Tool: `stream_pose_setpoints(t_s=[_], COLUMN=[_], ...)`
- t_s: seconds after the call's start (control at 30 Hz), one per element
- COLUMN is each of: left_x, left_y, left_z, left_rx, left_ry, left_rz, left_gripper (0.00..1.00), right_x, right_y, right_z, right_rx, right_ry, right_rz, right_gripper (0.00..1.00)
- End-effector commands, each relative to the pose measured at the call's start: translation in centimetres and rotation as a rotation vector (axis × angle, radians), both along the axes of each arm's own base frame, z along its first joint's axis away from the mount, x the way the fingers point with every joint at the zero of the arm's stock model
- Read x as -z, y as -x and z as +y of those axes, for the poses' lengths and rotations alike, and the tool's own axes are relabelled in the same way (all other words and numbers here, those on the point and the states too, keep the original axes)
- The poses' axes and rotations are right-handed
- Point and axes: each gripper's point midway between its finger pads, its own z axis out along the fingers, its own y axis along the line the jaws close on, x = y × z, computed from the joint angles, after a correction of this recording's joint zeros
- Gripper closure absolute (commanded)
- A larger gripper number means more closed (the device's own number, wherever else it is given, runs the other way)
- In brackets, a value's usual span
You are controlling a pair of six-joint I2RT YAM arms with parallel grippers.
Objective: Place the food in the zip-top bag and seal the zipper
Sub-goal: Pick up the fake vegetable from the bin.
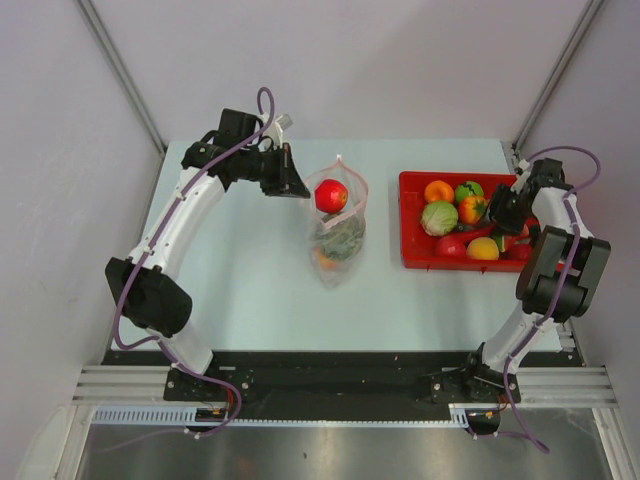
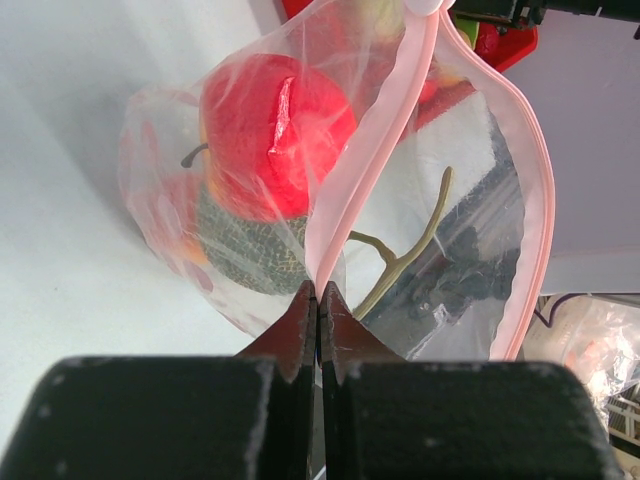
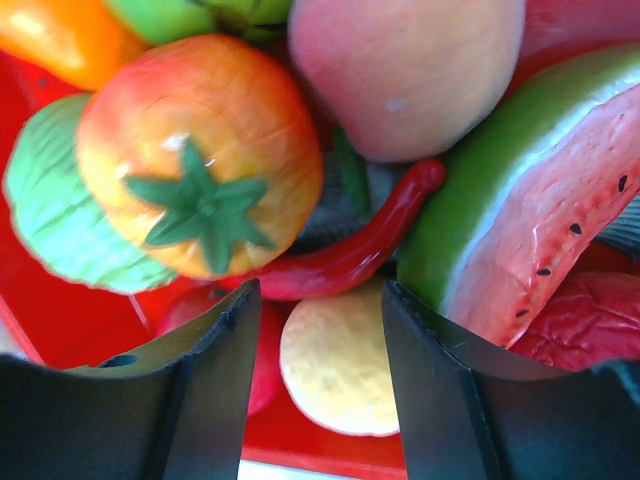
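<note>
"Two arms on screen. What do you read on them?"

"On my feed the left end effector (image 2: 318,300) is pressed together on the pink zipper (image 2: 372,150), at the mouth of the zip-top bag (image 1: 338,228). In the top view the bag sits mid-frame on the bench (image 1: 240,270). I can see a red apple (image 1: 331,196) and a netted green melon (image 2: 250,250) inside it."

"And the right?"

"The right end effector (image 3: 320,300) is spread over the red tray (image 1: 406,225) at the right of the frame. A red chili (image 3: 350,255) and a yellow fruit (image 3: 335,375) show in the gap. There's a tomato (image 3: 200,150) upper left and a watermelon slice (image 3: 530,230) at right."
</note>
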Motion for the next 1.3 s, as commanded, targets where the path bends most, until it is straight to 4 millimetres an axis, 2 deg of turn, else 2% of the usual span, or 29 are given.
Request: stream_pose_setpoints(t_s=[0.0, 0.27, 0.37, 0.4, 0.47, 0.5, 0.57, 0.6, 0.67, 0.77, 0.9, 1.0, 1.03, 1.1, 1.13, 1.2, 1.23, 1.27], left_x=[-0.9, -0.7, -0.6, -0.6, -0.6, -0.6, -0.6, -0.6, -0.6, -0.6, -0.8, -1.0, -1.0, -0.9, -0.9, -0.9, -1.0, -1.1], left_y=[-0.2, -0.4, -0.4, -0.4, -0.5, -0.5, -0.5, -0.5, -0.5, -0.4, -0.3, -0.1, -0.1, 0.1, 0.2, 0.4, 0.5, 0.6], left_z=[0.2, 0.1, 0.2, 0.2, 0.2, 0.2, 0.1, 0.1, 0.1, 0.0, 0.1, 0.1, 0.1, 0.0, -0.1, -0.4, -0.4, -0.7], left_rx=[-0.003, -0.002, -0.005, -0.006, -0.007, -0.009, -0.006, -0.008, -0.009, -0.007, -0.011, -0.010, -0.010, -0.002, 0.001, 0.012, 0.016, 0.022], left_ry=[0.025, 0.028, 0.028, 0.029, 0.032, 0.033, 0.038, 0.040, 0.042, 0.044, 0.045, 0.039, 0.035, 0.019, 0.014, 0.002, 0.000, -0.001], left_rz=[-0.032, -0.026, -0.021, -0.019, -0.015, -0.014, -0.009, -0.004, -0.003, 0.002, -0.002, -0.019, -0.023, -0.035, -0.040, -0.052, -0.063, -0.068], left_gripper=[1.00, 1.00, 0.99, 1.00, 1.00, 1.00, 1.00, 1.00, 1.00, 1.00, 1.00, 1.00, 1.00, 1.00, 1.00, 1.00, 1.00, 1.00], right_x=[1.6, 4.4, 4.3, 3.7, 2.7, 1.5, 0.3, -1.0, -2.4, -5.8, -10.6, -15.9, -19.0, -22.5, -25.8, -29.2, -31.3, -33.1], right_y=[-0.6, -0.6, -0.8, -1.1, -1.3, -1.5, -1.6, -1.6, -1.6, -1.7, -1.7, -1.7, -1.5, -1.2, -0.5, 0.5, 1.1, 2.2], right_z=[-1.2, -1.2, -1.3, -1.2, -1.4, -1.3, -1.3, -1.4, -1.2, -0.6, 0.2, 1.9, 2.7, 4.7, 7.2, 9.6, 12.3, 13.7], right_rx=[0.102, 0.167, 0.186, 0.189, 0.216, 0.217, 0.242, 0.247, 0.267, 0.261, 0.195, 0.079, 0.030, -0.092, -0.181, -0.293, -0.386, -0.431], right_ry=[0.071, 0.040, 0.020, 0.009, -0.014, -0.034, -0.059, -0.080, -0.123, -0.196, -0.193, -0.171, -0.141, -0.087, -0.054, 0.003, 0.002, 0.017], right_rz=[0.025, 0.090, 0.080, 0.060, 0.031, -0.002, -0.028, -0.060, -0.090, -0.177, -0.321, -0.496, -0.599, -0.719, -0.826, -0.948, -1.026, -1.086], right_gripper=[0.44, 0.46, 0.55, 0.58, 0.73, 0.85, 0.93, 1.00, 1.00, 1.00, 1.00, 1.00, 1.00, 1.00, 1.00, 1.00, 1.00, 1.00])
